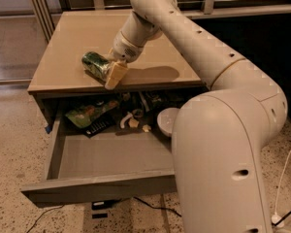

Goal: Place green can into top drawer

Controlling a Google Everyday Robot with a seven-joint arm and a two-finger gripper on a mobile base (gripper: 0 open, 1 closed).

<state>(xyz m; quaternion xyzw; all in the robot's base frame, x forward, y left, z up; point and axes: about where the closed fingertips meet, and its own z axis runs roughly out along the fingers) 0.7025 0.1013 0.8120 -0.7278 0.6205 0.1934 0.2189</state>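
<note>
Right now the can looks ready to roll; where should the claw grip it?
Probably across the middle of the can, coming down from above: it lies on its side on the cabinet top, ends pointing left and right. The claw is at its right end.

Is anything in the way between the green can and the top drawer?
Nothing visible. The green can lies on the cabinet top by the gripper, near the front edge; the top drawer stands open below, its front half bare, clutter only at the back.
</note>
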